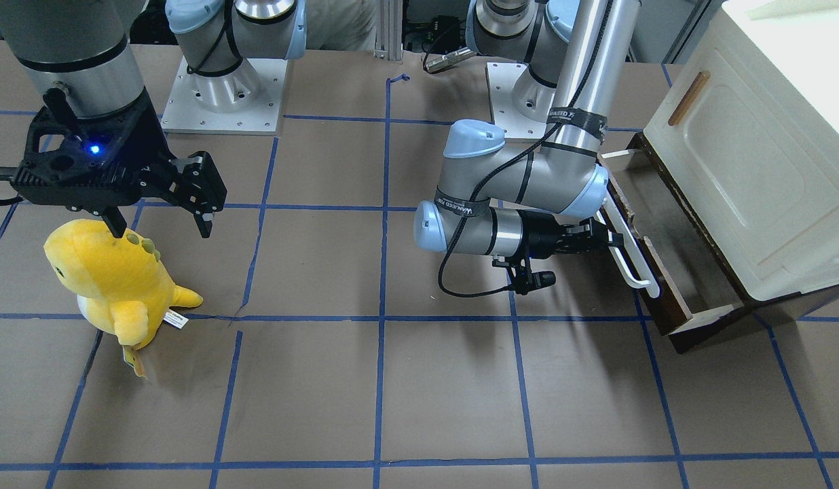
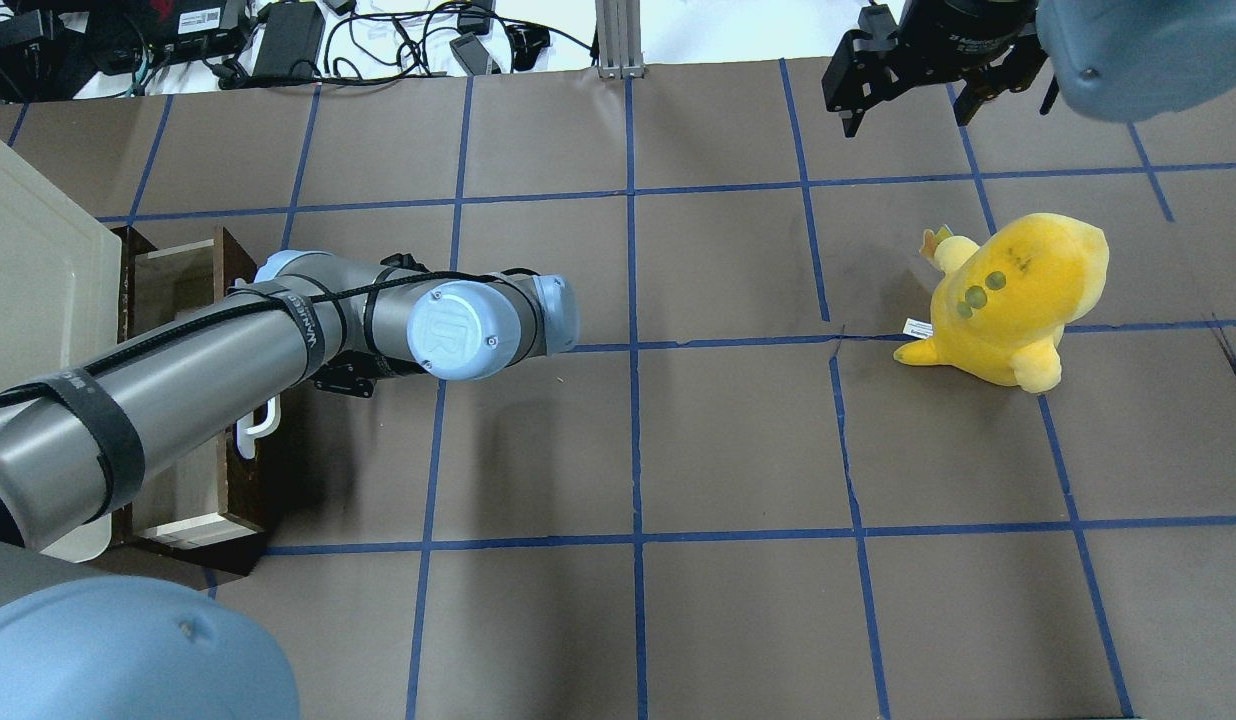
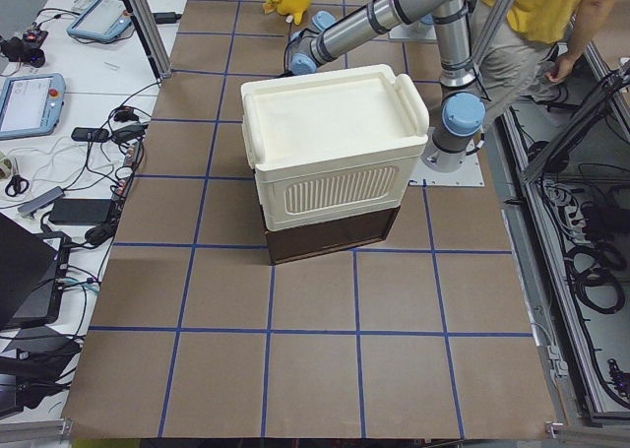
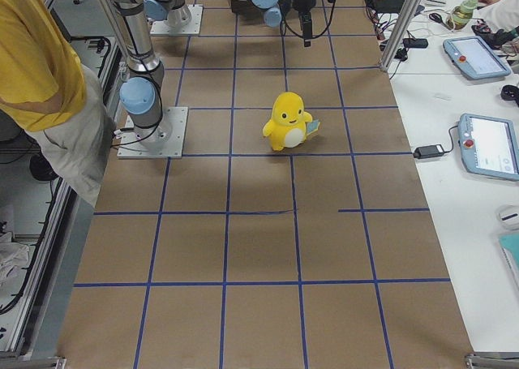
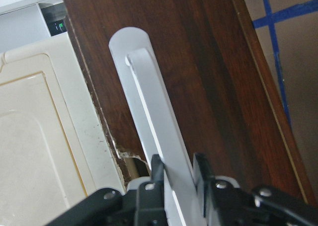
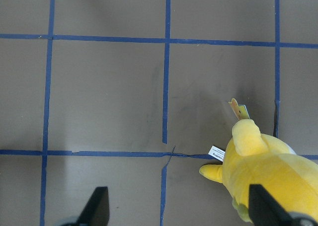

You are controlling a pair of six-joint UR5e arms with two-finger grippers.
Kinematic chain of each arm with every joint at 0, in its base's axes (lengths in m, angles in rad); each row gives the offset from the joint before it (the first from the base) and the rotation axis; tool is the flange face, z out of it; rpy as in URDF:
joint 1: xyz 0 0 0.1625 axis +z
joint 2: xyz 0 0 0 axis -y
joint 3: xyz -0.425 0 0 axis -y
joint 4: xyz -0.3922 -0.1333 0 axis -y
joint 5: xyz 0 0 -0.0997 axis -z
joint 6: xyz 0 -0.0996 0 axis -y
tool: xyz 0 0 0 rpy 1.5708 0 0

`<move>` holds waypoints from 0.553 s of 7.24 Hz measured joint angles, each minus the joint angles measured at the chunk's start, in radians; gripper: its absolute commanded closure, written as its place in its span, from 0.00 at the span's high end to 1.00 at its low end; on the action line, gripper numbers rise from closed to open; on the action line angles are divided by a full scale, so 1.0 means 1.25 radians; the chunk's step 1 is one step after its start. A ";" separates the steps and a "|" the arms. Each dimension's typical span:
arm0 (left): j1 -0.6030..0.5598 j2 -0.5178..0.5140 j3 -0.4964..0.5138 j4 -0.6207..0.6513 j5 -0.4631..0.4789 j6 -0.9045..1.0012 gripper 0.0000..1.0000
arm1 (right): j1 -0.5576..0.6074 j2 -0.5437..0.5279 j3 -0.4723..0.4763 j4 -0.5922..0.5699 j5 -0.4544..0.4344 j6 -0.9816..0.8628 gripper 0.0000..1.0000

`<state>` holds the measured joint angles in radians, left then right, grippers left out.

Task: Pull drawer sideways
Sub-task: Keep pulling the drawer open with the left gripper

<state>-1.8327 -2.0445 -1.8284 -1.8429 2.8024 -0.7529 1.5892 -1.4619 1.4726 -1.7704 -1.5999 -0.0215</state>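
The drawer [image 1: 670, 272] stands partly pulled out from under the cream cabinet [image 1: 752, 149]; its dark brown front [image 5: 198, 77] carries a long white bar handle [image 1: 633, 261]. My left gripper [image 1: 613, 239] is shut on that handle; the left wrist view shows both fingers [image 5: 157, 172] clamped on the white bar [image 5: 154, 131]. In the overhead view the drawer [image 2: 178, 390] lies under my left arm, with the handle end [image 2: 256, 432] showing. My right gripper [image 1: 158, 210] hangs open and empty above the table, over a yellow plush toy.
A yellow plush toy [image 1: 114, 282] sits on the brown paper table by my right gripper, also in the overhead view [image 2: 1008, 300] and right wrist view [image 6: 268, 171]. The cabinet door has a small wooden handle [image 1: 688, 99]. A person stands by the robot base [image 3: 532, 15].
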 measured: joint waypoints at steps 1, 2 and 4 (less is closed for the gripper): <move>0.000 0.000 0.000 0.000 0.000 0.001 0.30 | 0.000 0.000 0.000 0.000 0.000 0.000 1.00; 0.000 0.000 0.000 0.000 0.001 0.001 0.30 | 0.000 0.000 0.000 -0.001 0.000 0.000 1.00; -0.001 0.001 0.006 0.001 0.004 0.007 0.29 | 0.000 0.000 0.000 -0.001 0.000 0.000 1.00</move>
<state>-1.8334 -2.0431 -1.8213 -1.8414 2.8073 -0.7444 1.5892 -1.4619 1.4726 -1.7714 -1.5999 -0.0214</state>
